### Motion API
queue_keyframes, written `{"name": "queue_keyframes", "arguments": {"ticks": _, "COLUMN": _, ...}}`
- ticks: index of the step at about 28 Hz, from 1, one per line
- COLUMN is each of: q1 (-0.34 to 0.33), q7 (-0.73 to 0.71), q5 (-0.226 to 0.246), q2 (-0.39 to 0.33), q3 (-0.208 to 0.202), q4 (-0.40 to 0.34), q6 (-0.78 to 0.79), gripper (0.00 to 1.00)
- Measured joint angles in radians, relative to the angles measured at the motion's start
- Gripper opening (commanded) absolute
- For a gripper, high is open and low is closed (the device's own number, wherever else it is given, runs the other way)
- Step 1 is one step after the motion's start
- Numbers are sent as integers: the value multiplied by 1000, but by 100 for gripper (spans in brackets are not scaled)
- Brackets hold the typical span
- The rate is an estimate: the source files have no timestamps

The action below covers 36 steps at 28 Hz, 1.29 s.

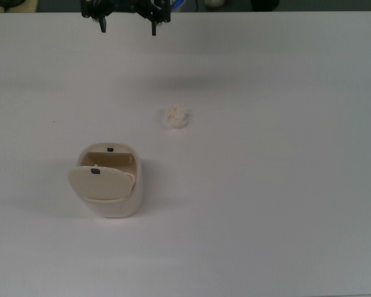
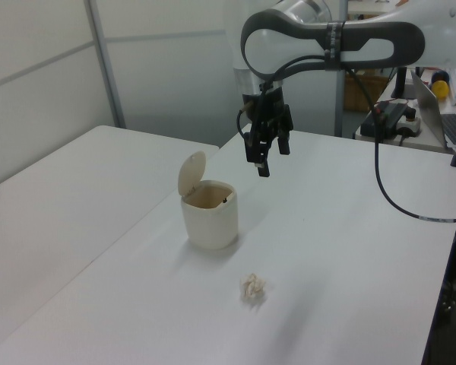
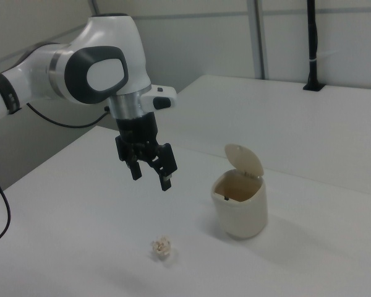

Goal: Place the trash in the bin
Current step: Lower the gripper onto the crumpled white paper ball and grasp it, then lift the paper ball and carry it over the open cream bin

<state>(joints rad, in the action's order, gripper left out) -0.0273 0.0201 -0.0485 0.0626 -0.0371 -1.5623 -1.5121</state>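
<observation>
The Panda arm [image 3: 80,74] holds its gripper [image 3: 151,174] in the air above the white table [image 1: 284,185], pointing down. The jaws are spread apart and hold nothing. In the top view the two dark fingers [image 1: 102,25] show at the upper edge, with a clear gap between them.

The trash [image 1: 177,116] (a small lumpy off-white paper wad) lies on the table surface, apart from the gripper and untouched. In the right view it sits below the gripper and towards the camera [image 3: 161,247].

The bin [image 1: 111,185] (cream plastic, rounded body) stands upright on the table, near the wad but not touching it. Its oval swing lid [image 2: 191,173] is tipped up, leaving the mouth open. In the left view the wad [image 2: 252,288] lies to the lower right of the bin; in the right view the bin [image 3: 240,207] stands to the right of the wad.
</observation>
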Motion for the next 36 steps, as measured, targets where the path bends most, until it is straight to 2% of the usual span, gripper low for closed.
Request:
{"name": "queue_keyframes", "arguments": {"ticks": 2, "q1": 2, "q7": 3, "q5": 8, "q2": 6, "q3": -1, "q4": 1, "q6": -7, "gripper": 100}}
{"name": "queue_keyframes", "arguments": {"ticks": 4, "q1": 17, "q7": 2, "q5": 50, "q2": 10, "q3": -1, "q4": 1, "q6": -33, "gripper": 100}}
{"name": "queue_keyframes", "arguments": {"ticks": 7, "q1": 53, "q7": -44, "q5": 86, "q2": 31, "q3": -2, "q4": 0, "q6": -53, "gripper": 100}}
{"name": "queue_keyframes", "arguments": {"ticks": 11, "q1": 77, "q7": -131, "q5": 106, "q2": 67, "q3": -1, "q4": -2, "q6": -59, "gripper": 100}}
{"name": "queue_keyframes", "arguments": {"ticks": 15, "q1": 68, "q7": -162, "q5": 118, "q2": 117, "q3": 9, "q4": -13, "q6": -77, "gripper": 100}}
{"name": "queue_keyframes", "arguments": {"ticks": 21, "q1": 3, "q7": -164, "q5": 119, "q2": 174, "q3": 19, "q4": -84, "q6": -186, "gripper": 100}}
{"name": "queue_keyframes", "arguments": {"ticks": 29, "q1": -72, "q7": -157, "q5": 115, "q2": 193, "q3": 22, "q4": -217, "q6": -341, "gripper": 100}}
{"name": "queue_keyframes", "arguments": {"ticks": 32, "q1": -89, "q7": -144, "q5": 98, "q2": 203, "q3": 22, "q4": -244, "q6": -384, "gripper": 100}}
{"name": "queue_keyframes", "arguments": {"ticks": 36, "q1": -109, "q7": -95, "q5": 52, "q2": 237, "q3": 22, "q4": -257, "q6": -430, "gripper": 100}}
